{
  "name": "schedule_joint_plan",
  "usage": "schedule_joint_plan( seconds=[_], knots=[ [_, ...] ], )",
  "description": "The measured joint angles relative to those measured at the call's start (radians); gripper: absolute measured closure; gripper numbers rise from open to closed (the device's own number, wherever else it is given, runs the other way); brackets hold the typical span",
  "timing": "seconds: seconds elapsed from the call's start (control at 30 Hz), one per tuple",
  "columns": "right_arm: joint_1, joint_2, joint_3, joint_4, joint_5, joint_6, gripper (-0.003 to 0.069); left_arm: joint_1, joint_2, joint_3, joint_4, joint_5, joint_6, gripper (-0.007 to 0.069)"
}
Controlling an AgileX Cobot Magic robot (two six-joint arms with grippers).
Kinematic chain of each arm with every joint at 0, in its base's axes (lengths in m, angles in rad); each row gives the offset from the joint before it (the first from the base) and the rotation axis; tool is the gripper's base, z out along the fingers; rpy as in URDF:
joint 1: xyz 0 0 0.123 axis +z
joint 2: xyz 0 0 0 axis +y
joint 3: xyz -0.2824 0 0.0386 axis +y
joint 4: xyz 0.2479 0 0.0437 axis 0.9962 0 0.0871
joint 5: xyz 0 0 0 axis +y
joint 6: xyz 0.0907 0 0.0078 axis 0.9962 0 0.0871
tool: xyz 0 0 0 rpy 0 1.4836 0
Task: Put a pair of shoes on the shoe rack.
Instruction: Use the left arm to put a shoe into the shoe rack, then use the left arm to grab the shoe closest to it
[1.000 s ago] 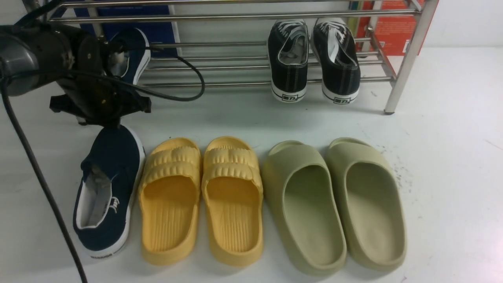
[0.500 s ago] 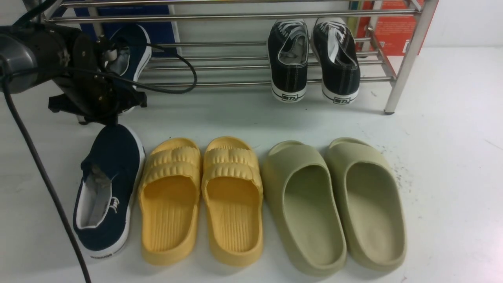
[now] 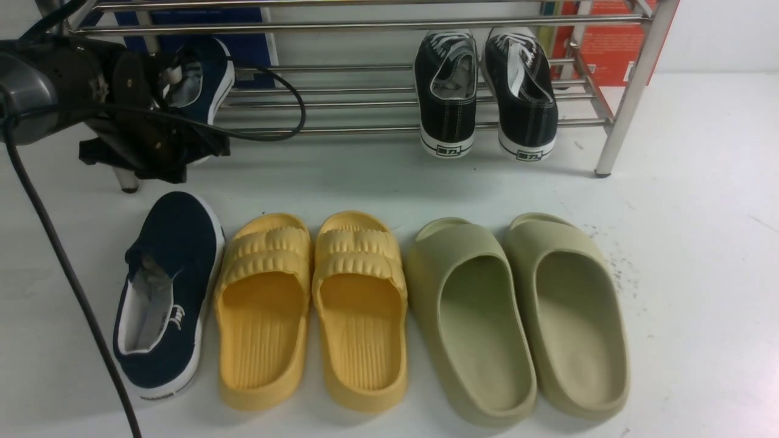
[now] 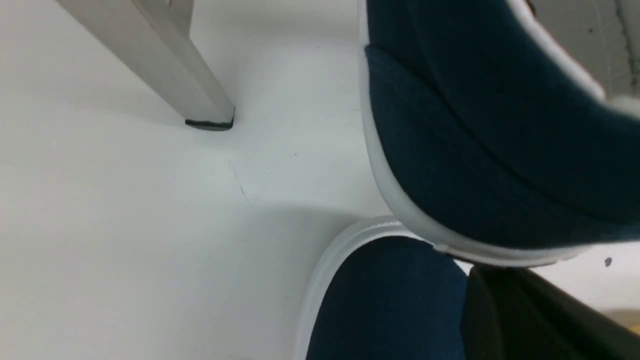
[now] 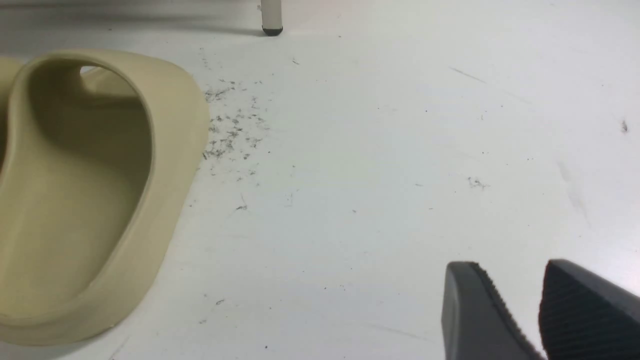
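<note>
- The left claw is pressed together and empty, its tips at the end of the navy shoe at the rack. The shoe is clear of the counter, at the far left end of the shoe rack.
- This shoe is tilted over the lower bars. The arm hides its near end, so contact with the bars cannot be told.
- The second navy shoe lies on the near left of the counter, right against the yellow slides.
- The right claw is spread with nothing between its tips, low over bare counter beside the olive slides.
- Risk: the bars are thin and gapped. If the shoe is left tilted, its toe or heel could dip between them, or the shoe could slide off the near bar.
- Risk: the arm's black cable loops across the bars and could snag as the arm pulls back.
- Risk: the rack leg stands close to the arm, so a sideways move could knock it.
- Risk: picking up the second shoe could shove the neighbouring yellow slide.
- The black lace-ups sit well to the right and look out of harm's way.
</note>
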Motion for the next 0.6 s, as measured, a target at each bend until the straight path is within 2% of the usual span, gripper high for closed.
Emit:
schedule_joint_plan(
  seconds=[0.2, 0.4, 0.6],
  knots=[
    [0.000, 0.000, 0.000, 0.000, 0.000, 0.000, 0.0420, -0.001, -0.002, -0.003, 0.000, 0.028, 0.000, 0.0638],
    [0.000, 0.000, 0.000, 0.000, 0.000, 0.000, 0.0420, -0.024, -0.063, -0.005, -0.019, 0.214, 0.000, 0.0638],
    [0.000, 0.000, 0.000, 0.000, 0.000, 0.000, 0.0420, -0.033, -0.161, 0.037, -0.053, 0.299, 0.000, 0.0638]
  ],
)
